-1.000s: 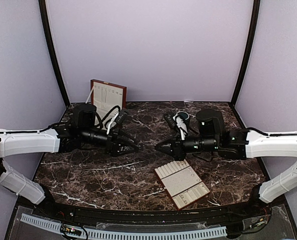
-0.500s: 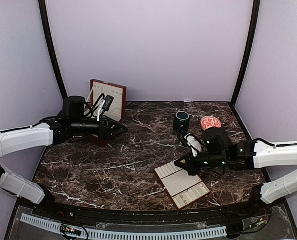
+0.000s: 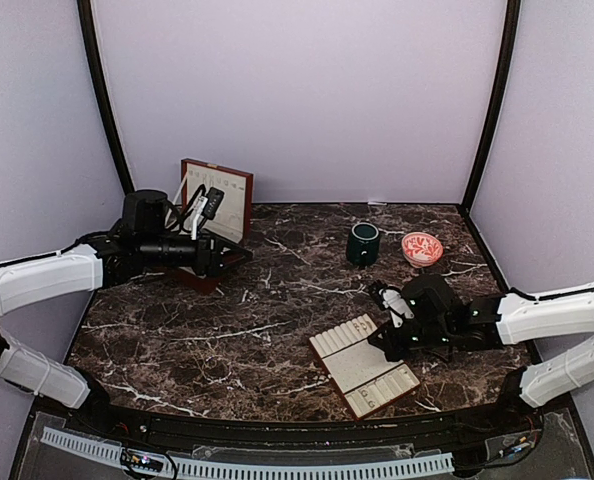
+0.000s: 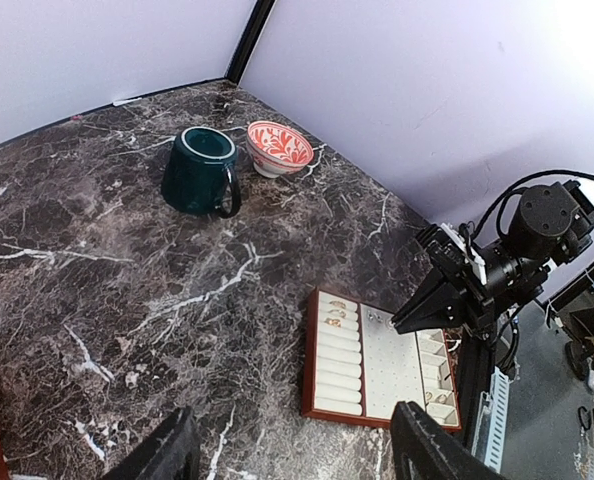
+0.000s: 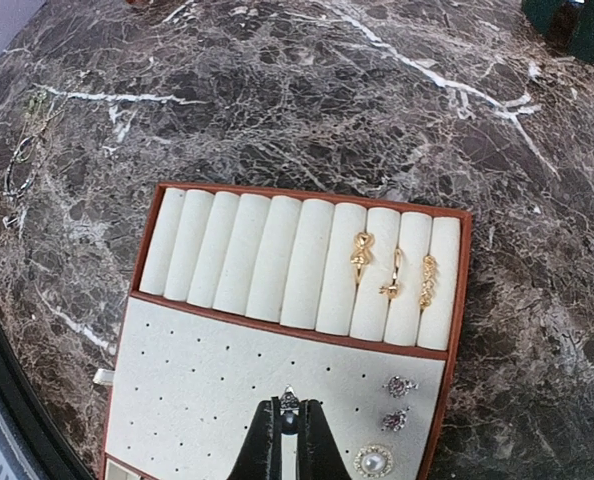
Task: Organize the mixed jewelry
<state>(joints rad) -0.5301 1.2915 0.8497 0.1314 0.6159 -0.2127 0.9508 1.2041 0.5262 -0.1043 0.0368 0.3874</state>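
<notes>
Right gripper (image 5: 288,415): is pinching tight on a tiny silvery stud (image 5: 289,399), its tips hanging just over the dotted panel of the tray (image 5: 207,380).
Left gripper (image 4: 297,448): is standing wide, carrying nothing, near the box (image 3: 220,192) at the back left.
Change: a second ago both were meeting tip to tip over the middle of the tabletop (image 3: 227,330). Now one is reaching down to the tray and the other has drawn back.
Meaning: probably one more piece is going in to be seated.
Jewelry: three gold rings (image 5: 392,275) are sitting in the roll slots, and other studs (image 5: 397,400) are sitting in the panel.
Writing: none is showing.
</notes>
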